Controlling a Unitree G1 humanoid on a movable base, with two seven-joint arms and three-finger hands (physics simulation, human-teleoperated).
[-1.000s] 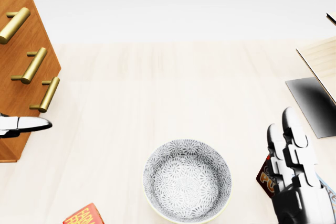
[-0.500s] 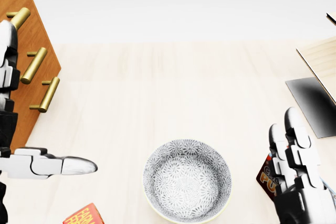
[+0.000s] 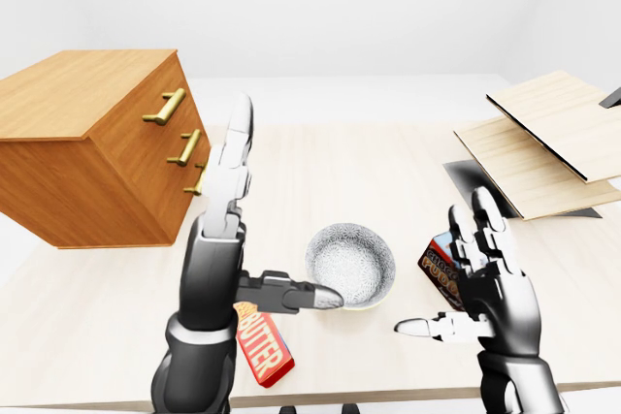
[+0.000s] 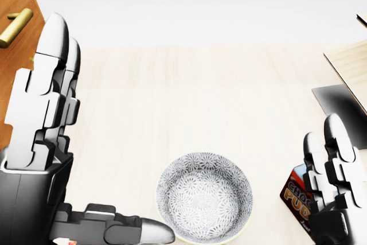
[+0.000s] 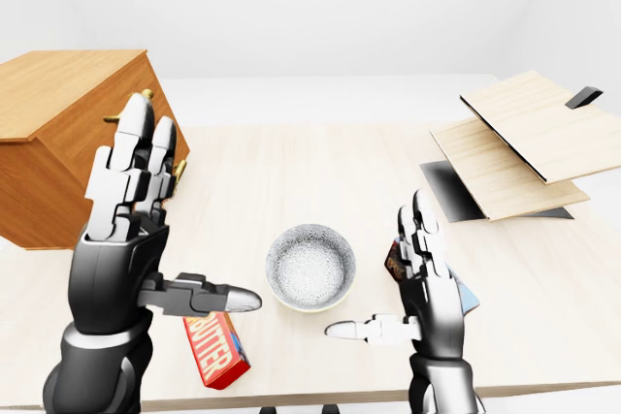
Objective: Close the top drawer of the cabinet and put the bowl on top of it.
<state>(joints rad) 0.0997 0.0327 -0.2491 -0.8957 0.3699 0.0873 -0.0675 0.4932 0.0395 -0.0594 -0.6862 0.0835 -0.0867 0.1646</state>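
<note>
Bowl [image 4: 205,197] sat on the bench [image 4: 189,101] at the lower centre of the head view; we had our left hand [image 5: 121,239] and right hand [image 5: 427,302] spread wide on either side of it; the cabinet [image 3: 87,143] stood at upper left.

left hand [image 3: 221,239]: dark grey palm, white segmented fingers | right hand [image 3: 490,283]: same | forearms: glossy dark grey

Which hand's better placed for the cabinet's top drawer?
Probably left: the left hand stands open beside the cabinet handles; the right hand is beyond the bowl, at the left-eye view's right.
</note>
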